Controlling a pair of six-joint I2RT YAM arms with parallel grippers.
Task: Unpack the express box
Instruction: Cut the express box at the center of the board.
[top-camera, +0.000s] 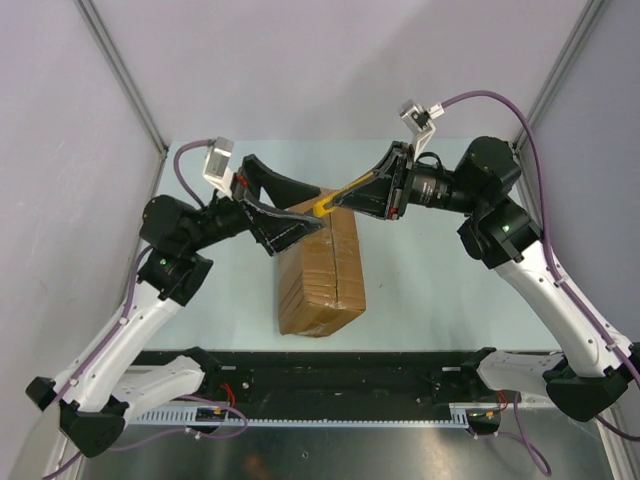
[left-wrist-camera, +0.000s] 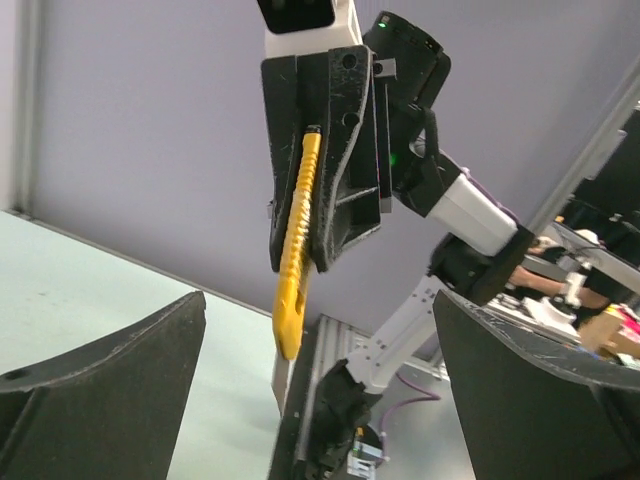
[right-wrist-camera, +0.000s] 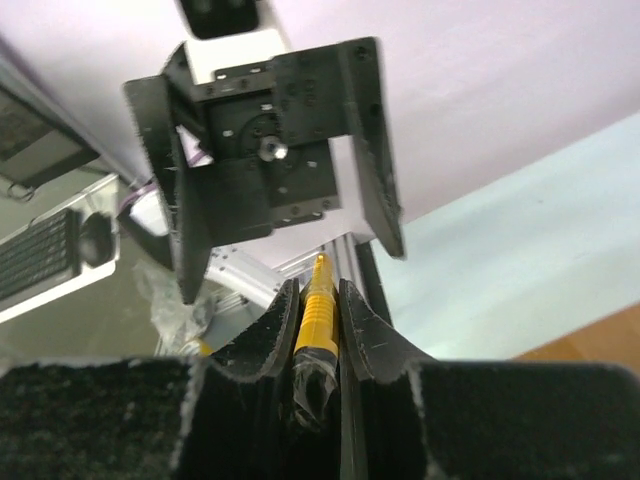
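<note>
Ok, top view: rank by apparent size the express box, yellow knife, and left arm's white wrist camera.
1. express box, clearly largest.
2-3. yellow knife and white wrist camera look alike; knife partly hidden, so unranked.

Seen from the left gripper (left-wrist-camera: 320, 305), whose two dark fingers (left-wrist-camera: 110, 380) sit spread wide at the bottom corners. Between them, further off, the black right gripper (left-wrist-camera: 312, 250) hangs down from the top edge, clamped on a yellow knife (left-wrist-camera: 291, 310) that points downward, slightly tilted. The white and black right arm (left-wrist-camera: 470, 215) slopes away behind it. A pale green table (left-wrist-camera: 90, 280) lies at left, below a lilac wall (left-wrist-camera: 150, 120)
</note>
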